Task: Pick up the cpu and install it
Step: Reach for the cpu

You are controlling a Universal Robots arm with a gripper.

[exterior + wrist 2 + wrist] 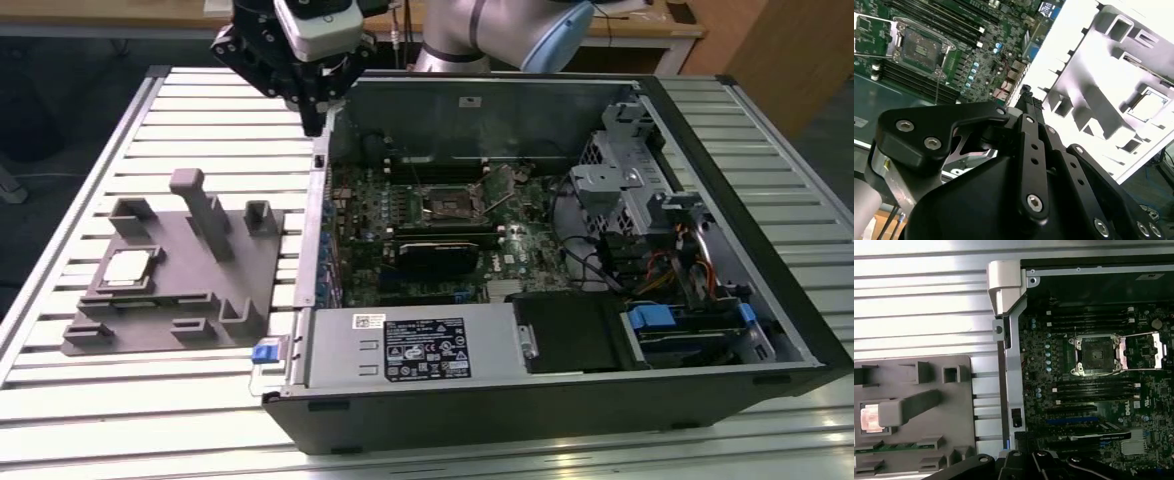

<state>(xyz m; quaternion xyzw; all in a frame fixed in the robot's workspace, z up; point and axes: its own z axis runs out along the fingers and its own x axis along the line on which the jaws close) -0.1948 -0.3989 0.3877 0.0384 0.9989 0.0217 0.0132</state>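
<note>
The cpu [127,268] is a pale silvery square lying flat in a recess of the grey fixture [174,300], on the exterior view's left. The second wrist view shows the cpu [1149,106] in that recess, and in the first wrist view the cpu [868,417] is partly hidden by an upright block. My gripper [312,120] hangs high over the left wall of the open computer case, between fixture and motherboard, far from the cpu. Its fingers [1026,97] meet at a narrow tip with nothing between them. The open socket [447,205] sits mid-motherboard; the wrist views also show the socket [1097,354] [921,47].
The black computer case [561,400] lies open on the slatted metal table [200,120], with a drive cage [641,170], cables and power supply [414,345] inside. The fixture carries several upright blocks, the tallest [200,205] beside the cpu's recess.
</note>
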